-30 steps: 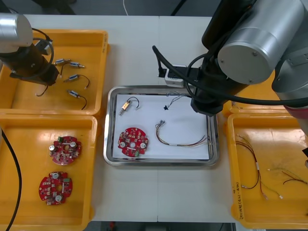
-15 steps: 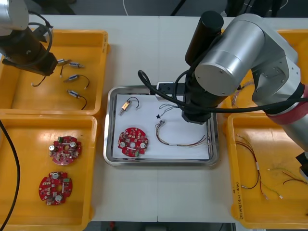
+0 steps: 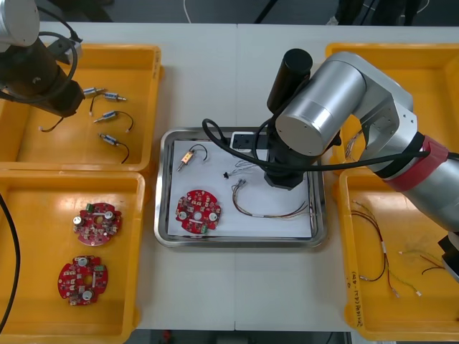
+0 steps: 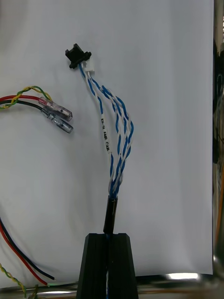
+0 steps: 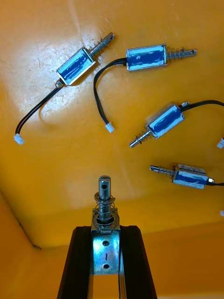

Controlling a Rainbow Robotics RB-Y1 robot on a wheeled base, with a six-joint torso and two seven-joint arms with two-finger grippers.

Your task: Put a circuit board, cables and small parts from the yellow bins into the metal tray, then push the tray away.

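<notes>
**Metal tray** [image 3: 163,188] — white inside, placed at the middle of the table; every position below is given from it.

**Contents of the tray**
- A round red circuit board [image 3: 199,211] is laid in its near-left part.
- A small metal part [image 3: 186,158] with a black lead is laid in its far-left corner.
- A red and yellow cable [image 3: 272,209] is spread along its near-right part.

**Right gripper** [image 4: 110,239]
- It is held over the tray's far-right part, under the right arm.
- Its fingers are clenched on the black-sleeved end of a twisted blue and white cable [image 4: 116,135].
- The cable is stretched over the white inside, with its black connector [image 4: 77,55] pointed toward the tray's middle, near the clear tips of the red and yellow cable.
- Whether the cable touches the white surface cannot be told.

**Left gripper** [image 5: 106,231]
- It is held over the far-left yellow bin [image 3: 140,57], well apart from the tray.
- Its fingers are clamped on a gripped metal part [image 5: 105,205], which stands upright between them, plunger end outward.
- Four loose metal parts [image 5: 163,121] with black leads are scattered on the bin floor beyond it.

**Other stock**
- Near-left yellow bin [image 3: 136,251], beside the tray: two spare circuit boards [image 3: 96,221] are kept here.
- Near-right yellow bin [image 3: 346,251], beside the tray: thin spare cables [image 3: 380,251] are kept here.
</notes>
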